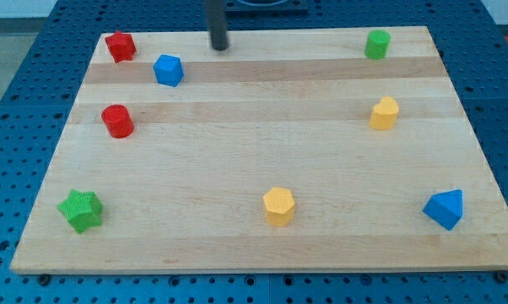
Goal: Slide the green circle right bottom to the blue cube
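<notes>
Nearest the camera runs the front edge of the wooden table point(262, 262), the largest thing in view: a pale board of glued planks, its grain running left to right. It rests on a blue perforated surface point(18, 84) that shows on every side. A strip of pale floor or wall sits at the far left corner; little else of the room can be seen.

Eight blocks lie on the table, all well apart. Two are blue: a blue wedge-like block point(445, 209) near right, and the blue cube point(168, 70) far left. Two are yellow: a yellow hexagon block point(279, 206) near centre, and a yellow block point(385, 113) at mid right. Two are green: a green star point(80, 210) near left, and the green circle point(376, 44) at the far right, far across the table from the blue cube. Two are red: a red cylinder point(117, 121) at mid left, and a red star-like block point(120, 46) in the far left corner.

My tip point(218, 47) stands at the far edge, just right of the blue cube and touching no block. No jaws exist here; the rod holds nothing.
</notes>
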You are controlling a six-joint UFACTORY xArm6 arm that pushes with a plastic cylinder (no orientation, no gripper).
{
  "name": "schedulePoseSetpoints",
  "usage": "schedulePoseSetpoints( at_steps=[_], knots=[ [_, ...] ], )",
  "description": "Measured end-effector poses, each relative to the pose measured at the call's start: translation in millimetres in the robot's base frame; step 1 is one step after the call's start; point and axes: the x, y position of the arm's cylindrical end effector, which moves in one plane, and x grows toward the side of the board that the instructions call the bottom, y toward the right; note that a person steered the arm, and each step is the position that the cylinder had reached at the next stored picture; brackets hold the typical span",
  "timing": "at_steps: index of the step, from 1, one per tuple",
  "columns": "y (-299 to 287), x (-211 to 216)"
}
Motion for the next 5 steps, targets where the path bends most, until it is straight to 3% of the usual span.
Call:
schedulePoseSetpoints(
  at_steps=[2, 3, 5],
  knots=[
    [180, -20],
    [238, -4],
    [106, 67]
  ],
)
